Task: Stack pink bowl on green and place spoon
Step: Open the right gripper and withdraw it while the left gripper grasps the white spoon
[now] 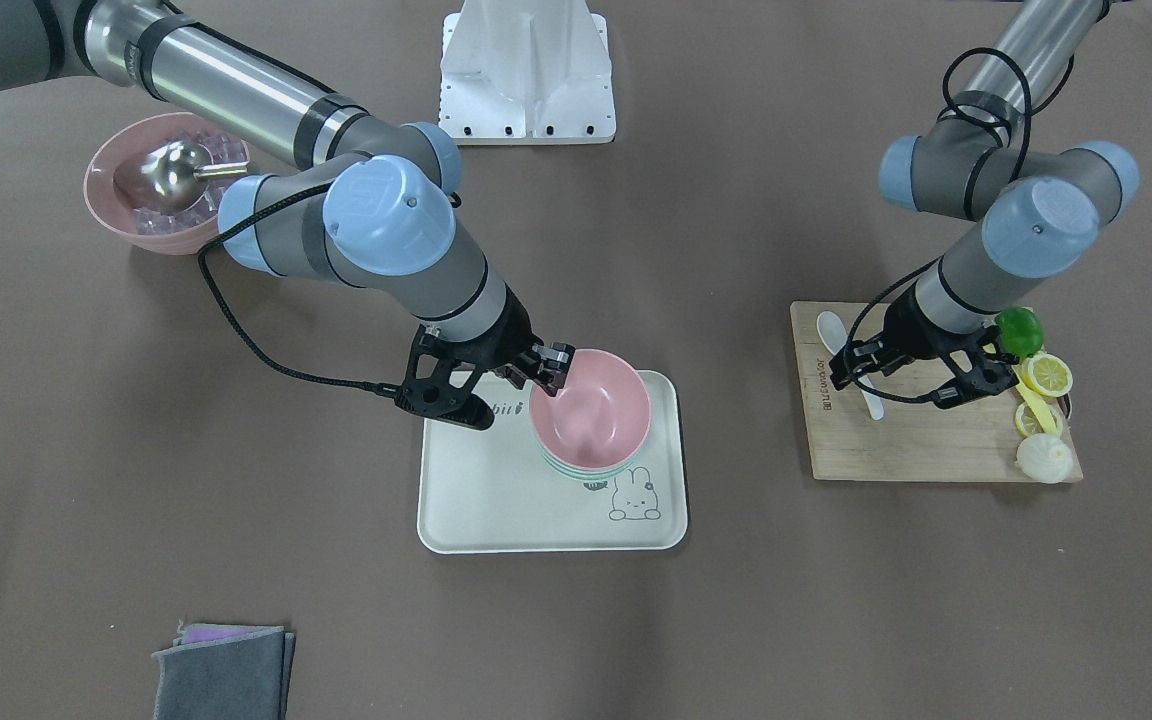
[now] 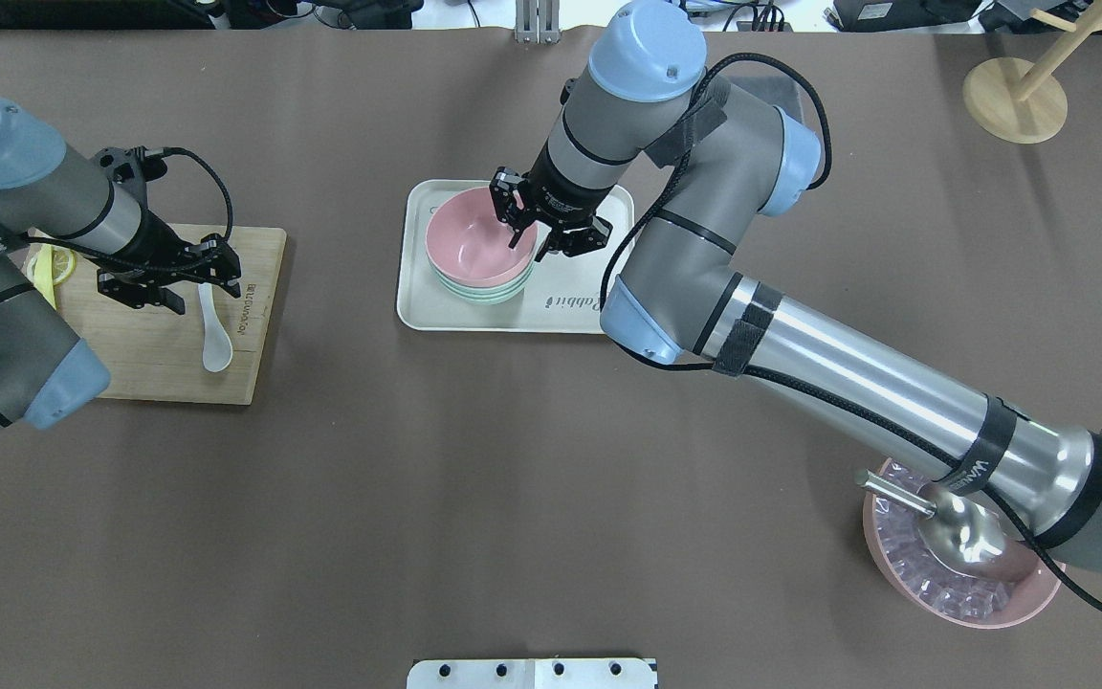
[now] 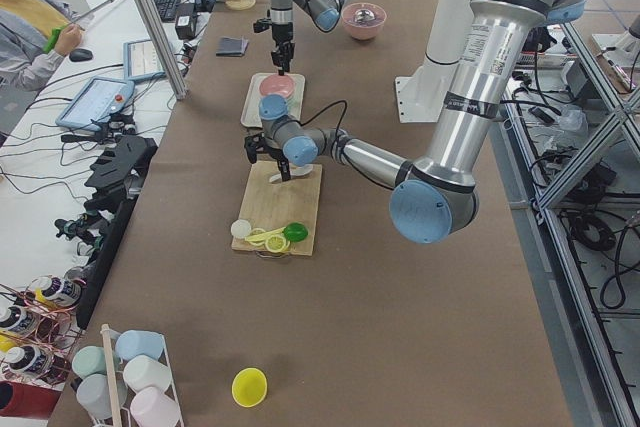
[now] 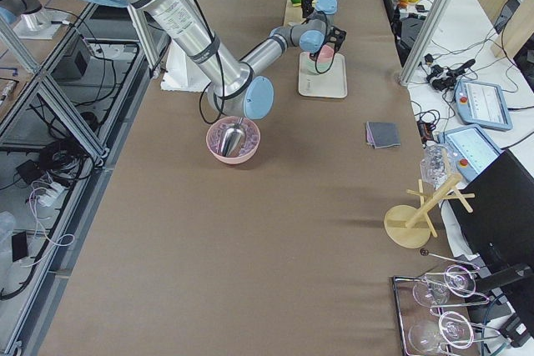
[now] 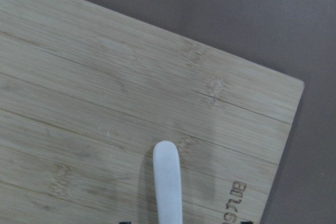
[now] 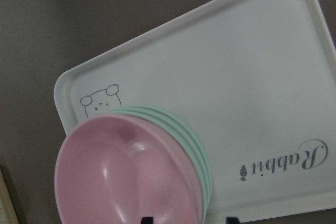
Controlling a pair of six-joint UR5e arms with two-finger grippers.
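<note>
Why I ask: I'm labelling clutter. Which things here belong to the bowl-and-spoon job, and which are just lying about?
Job in hand: pink bowl, green bowls under it, white spoon, tray, cutting board.

Lying about: ice bowl with metal scoop, lemon slices, lime, grey cloth, wooden stand.

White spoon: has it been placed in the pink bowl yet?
No, the white spoon lies on the wooden board beneath the left hand, while the pink bowl on the tray holds nothing.
</note>
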